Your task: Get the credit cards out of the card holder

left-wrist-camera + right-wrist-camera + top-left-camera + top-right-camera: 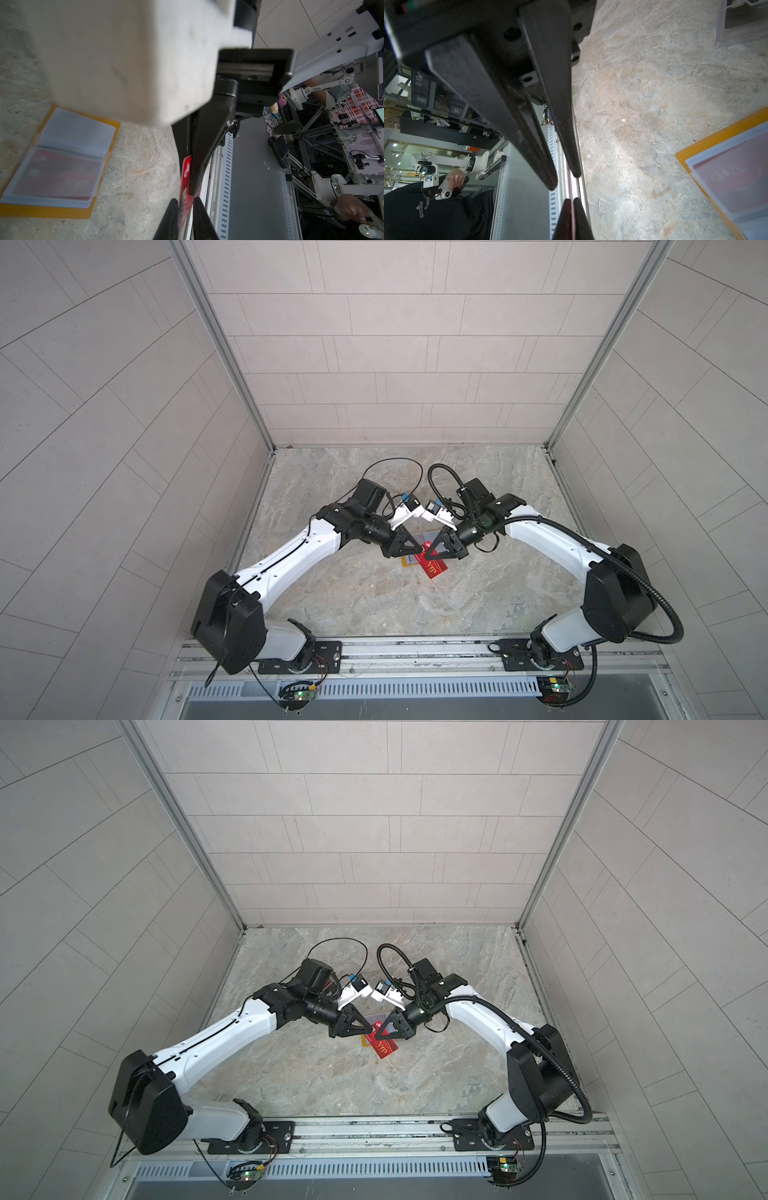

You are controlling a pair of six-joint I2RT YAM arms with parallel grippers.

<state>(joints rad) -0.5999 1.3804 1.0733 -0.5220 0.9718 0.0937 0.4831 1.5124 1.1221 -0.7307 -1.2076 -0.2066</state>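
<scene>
1. While both arms leaned in over its middle, the grey marbled tabletop carried the card holder directly beneath their tips, as both top views showed.
2. Left arm stretched in from the left and right arm from the right. Their wrists nearly met above the holder.
3. Left gripper: jaws still open around one red credit card. In the right wrist view only the card's thin pale edge separated the right gripper's two black fingers.
4. Right gripper: clamped on the same card from the opposite side. The left wrist view showed its fingers pinching the red plastic.
5. Card holder: mustard-yellow cover lying open and flat on the tabletop, with clear bluish sleeves facing up.
6. Held credit card: red with gold "VIP" print, up in the air between the two grippers, out of the sleeves and tilted. It appeared edge-on in both wrist views.
7. Second credit card: also red, inside one sleeve of the holder. Its print looked blurred through the plastic.
</scene>
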